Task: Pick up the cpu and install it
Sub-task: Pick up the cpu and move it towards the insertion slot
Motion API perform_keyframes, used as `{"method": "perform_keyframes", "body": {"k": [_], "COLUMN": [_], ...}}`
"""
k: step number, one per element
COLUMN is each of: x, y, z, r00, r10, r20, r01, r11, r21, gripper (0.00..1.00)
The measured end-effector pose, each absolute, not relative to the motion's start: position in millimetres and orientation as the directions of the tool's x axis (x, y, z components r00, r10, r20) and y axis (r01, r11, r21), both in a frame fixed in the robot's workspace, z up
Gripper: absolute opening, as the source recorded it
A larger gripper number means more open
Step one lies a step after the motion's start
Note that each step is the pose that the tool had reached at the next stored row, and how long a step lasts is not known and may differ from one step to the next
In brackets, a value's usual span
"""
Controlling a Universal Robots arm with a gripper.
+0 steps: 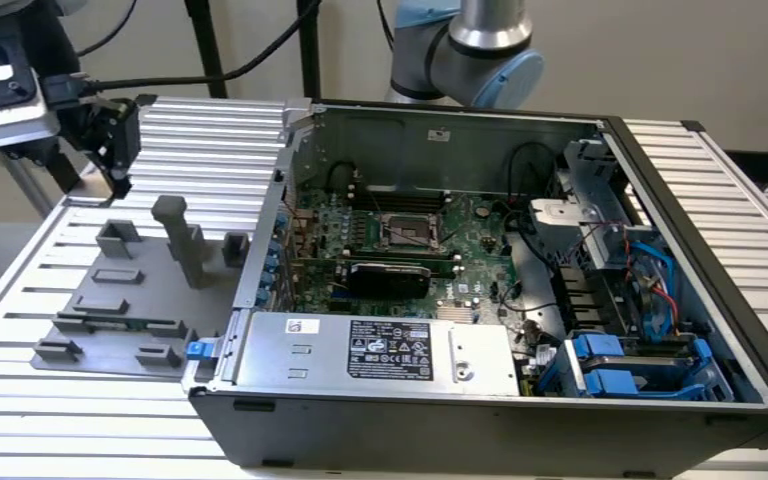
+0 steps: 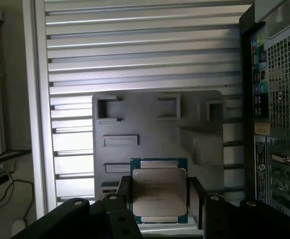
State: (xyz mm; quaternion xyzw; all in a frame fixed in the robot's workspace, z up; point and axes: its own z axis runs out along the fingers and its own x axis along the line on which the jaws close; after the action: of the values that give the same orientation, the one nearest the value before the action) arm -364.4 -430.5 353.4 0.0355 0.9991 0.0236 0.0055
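Observation:
The cpu (image 2: pixel 158 191), a thin square chip with a silvery top and a dark blue-green rim, sits between two black fingers (image 2: pixel 124 193), which press on its opposite edges. My gripper (image 2: pixel 159 201) is shut on it and holds it in the air above the grey fixture plate (image 2: pixel 149 124). In the exterior view the gripper (image 1: pixel 116 150) hangs at the far left, high over the slatted table and behind the fixture plate (image 1: pixel 104 310). The square black socket (image 1: pixel 407 232) with its metal frame lies on the motherboard inside the open computer case, well to the exterior view's right of the gripper.
The open computer case (image 1: pixel 491 400) fills the middle and right, with its power supply (image 1: pixel 377 350) at the front and drive bays (image 1: pixel 638 365) on the right. Grey fixture blocks (image 1: pixel 177 235) stand upright on the plate. Cables hang behind the gripper.

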Motion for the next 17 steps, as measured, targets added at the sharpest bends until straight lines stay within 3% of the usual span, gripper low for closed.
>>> {"method": "perform_keyframes", "body": {"k": [17], "x": [-287], "y": [-430], "z": [421], "r00": [-0.997], "r10": [0.071], "r20": [-0.01], "r01": [0.071], "r11": [0.996], "r21": [0.048], "gripper": [0.55]}}
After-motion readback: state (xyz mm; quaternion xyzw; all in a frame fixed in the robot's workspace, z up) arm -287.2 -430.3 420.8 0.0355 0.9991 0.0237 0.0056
